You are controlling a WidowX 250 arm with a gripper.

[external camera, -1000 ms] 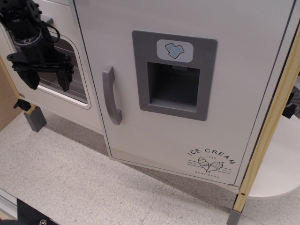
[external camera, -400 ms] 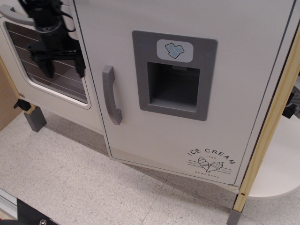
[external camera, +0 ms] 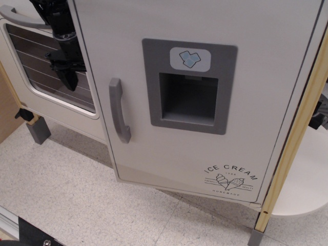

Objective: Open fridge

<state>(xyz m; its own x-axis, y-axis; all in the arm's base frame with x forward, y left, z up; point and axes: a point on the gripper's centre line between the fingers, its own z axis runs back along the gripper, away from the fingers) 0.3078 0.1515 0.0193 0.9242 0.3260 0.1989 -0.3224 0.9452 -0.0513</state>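
Observation.image is showing you the large white toy fridge door panel (external camera: 205, 92), which is filling most of the frame from the centre to the right. Its grey curved vertical handle (external camera: 117, 110) is sitting near the door's left edge, and just to the right of it you are looking at a grey recessed dispenser panel (external camera: 188, 84) topped by a small white badge with pale blue ice-cube shapes (external camera: 190, 58). Low on the door you are reading "ICE CREAM" arched over two cone drawings (external camera: 230, 181); the smaller lettering under it is too fine to make out.

Your black claw (external camera: 67, 77) is hanging at upper left, pointing downward in front of the white oven door with its dark barred window (external camera: 41, 66), just beside the fridge door's left edge. Its fingers are appearing close together with nothing visibly between them, but they are wide apart, seen edge-on. It is not touching the grey handle.

A speckled pale floor (external camera: 77, 200) is lying below.
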